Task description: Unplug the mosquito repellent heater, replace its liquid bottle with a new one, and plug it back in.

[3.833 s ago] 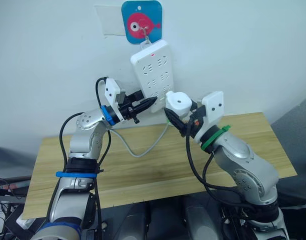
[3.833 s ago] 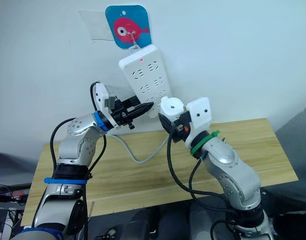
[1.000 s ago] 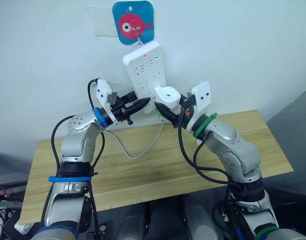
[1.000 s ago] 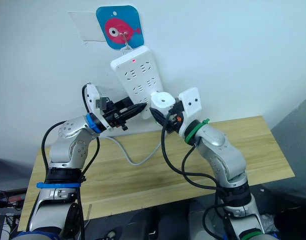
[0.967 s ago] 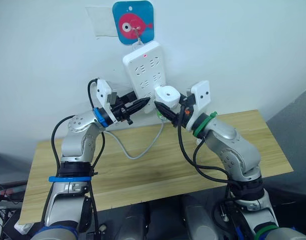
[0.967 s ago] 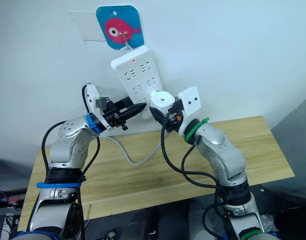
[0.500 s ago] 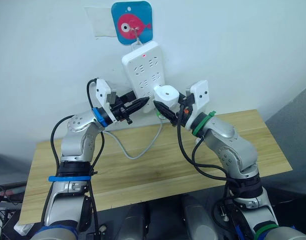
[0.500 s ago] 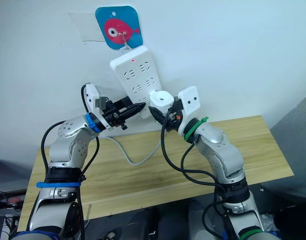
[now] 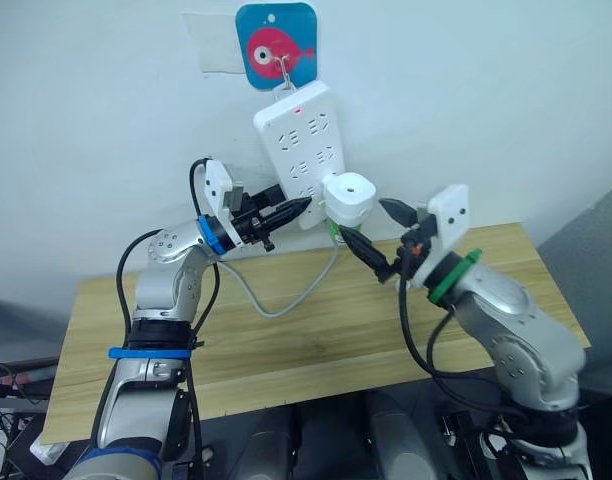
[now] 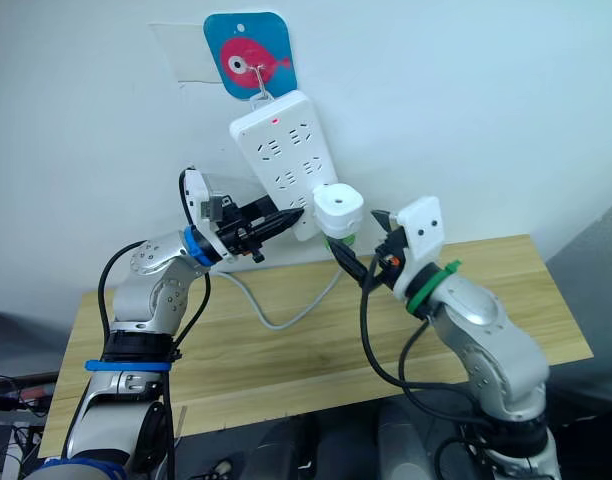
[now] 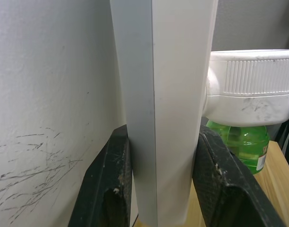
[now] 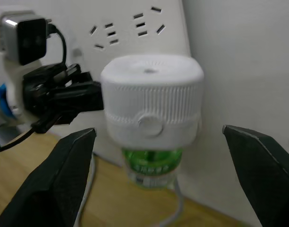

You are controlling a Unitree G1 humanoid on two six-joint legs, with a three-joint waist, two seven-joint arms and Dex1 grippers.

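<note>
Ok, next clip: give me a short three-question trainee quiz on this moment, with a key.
1. True or false: the right gripper is clamped on the mosquito repellent heater.
2. What do the left gripper's fingers hold? A) the power strip B) the cable C) the green bottle
3. Fill in: the heater sits against the ____ end of the power strip.

Key: 1. False; its fingers are open and apart from the heater. 2. A; they pinch the strip's edge, steadying it. 3. Lower; it appears plugged in, with the green bottle hanging beneath it.
</note>
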